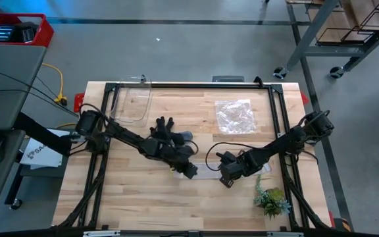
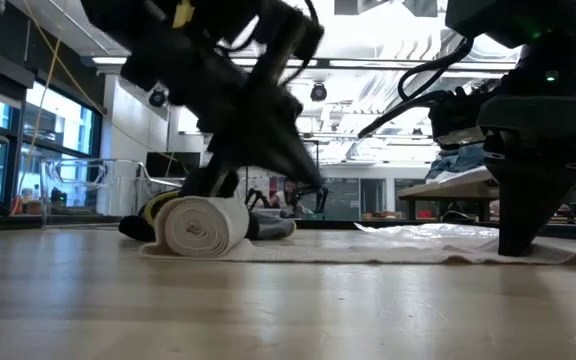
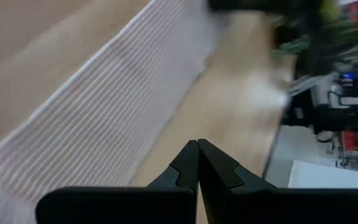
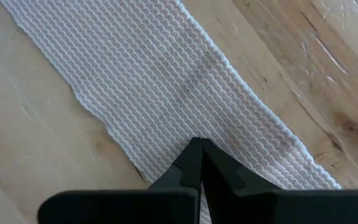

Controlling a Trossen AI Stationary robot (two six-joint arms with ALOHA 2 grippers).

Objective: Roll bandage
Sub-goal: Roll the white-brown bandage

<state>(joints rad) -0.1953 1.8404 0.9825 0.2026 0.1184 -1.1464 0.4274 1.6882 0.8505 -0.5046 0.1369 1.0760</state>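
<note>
The white gauze bandage (image 1: 206, 174) lies on the wooden table between my two grippers. Its left end is wound into a roll (image 2: 203, 225), and the rest lies flat as a strip (image 2: 388, 250) running toward the table's right. My left gripper (image 3: 197, 144) is shut, low over the roll (image 1: 188, 170), with its tips over bare wood beside the strip (image 3: 104, 106). My right gripper (image 4: 197, 142) is shut, with its tips down on the flat strip (image 4: 166, 74) near the middle of the strip's length. My left gripper stands close above and behind the roll (image 2: 218, 200). I cannot tell whether it touches the roll. My right gripper presses its shut fingers (image 2: 518, 235) down on the flat strip about midway between its two long edges. It comes from above, pointing down. The strip lies flat on the table under them.
A black-and-grey work glove (image 1: 168, 131) lies just beyond the left gripper. A crinkly clear plastic bag (image 1: 234, 115) lies at the far right and a clear container (image 1: 131, 102) at the far left. A small green plant (image 1: 272, 201) stands near the front right.
</note>
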